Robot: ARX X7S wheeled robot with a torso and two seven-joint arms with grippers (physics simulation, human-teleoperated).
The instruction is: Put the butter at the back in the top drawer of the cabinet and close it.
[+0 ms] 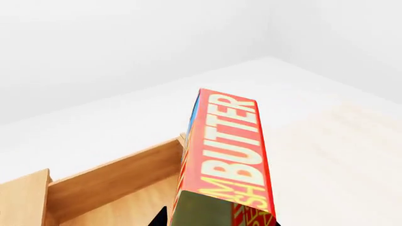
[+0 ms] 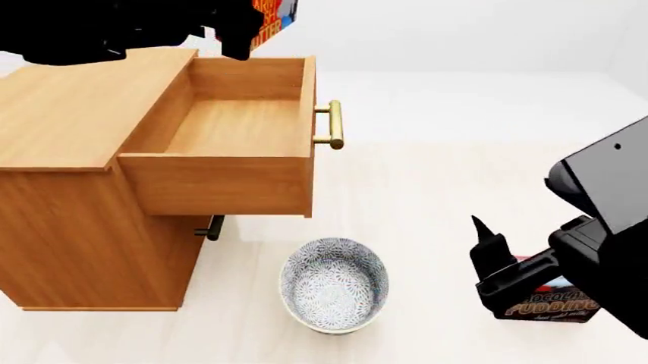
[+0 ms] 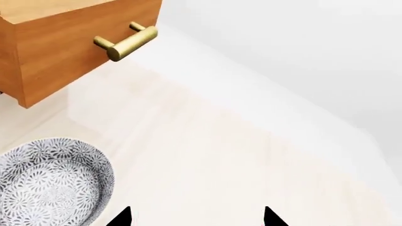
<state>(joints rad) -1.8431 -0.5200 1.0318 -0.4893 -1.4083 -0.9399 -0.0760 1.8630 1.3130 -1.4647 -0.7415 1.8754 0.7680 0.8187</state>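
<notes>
Butter (image 1: 229, 155): we see the red-orange carton clamped in the left gripper (image 2: 238, 34), held high above the back end of the open drawer. In the head view only a small corner of it shows, cut off by the upper edge.
Left gripper: mostly a dark shape at the upper edge of the head view; in the left wrist view only small black tips appear under the carton, so we cannot see the fingers well.
Top drawer (image 2: 228, 125): pulled fully out, and the part of its inside that we see is bare wood. Its brass handle (image 2: 335, 125) points toward the open floor.
Cabinet (image 2: 71, 114): its flat top is partly covered by the left arm. Of a lower drawer we see only a dark handle end below the open drawer.
Right gripper (image 3: 197, 219): fingers apart, holding nothing; only the two black tips show in the right wrist view.
Bowl (image 2: 335, 284): patterned, on the floor in front of the cabinet.
Pudding box (image 2: 552, 303): half hidden behind the right arm, label only partly readable.
</notes>
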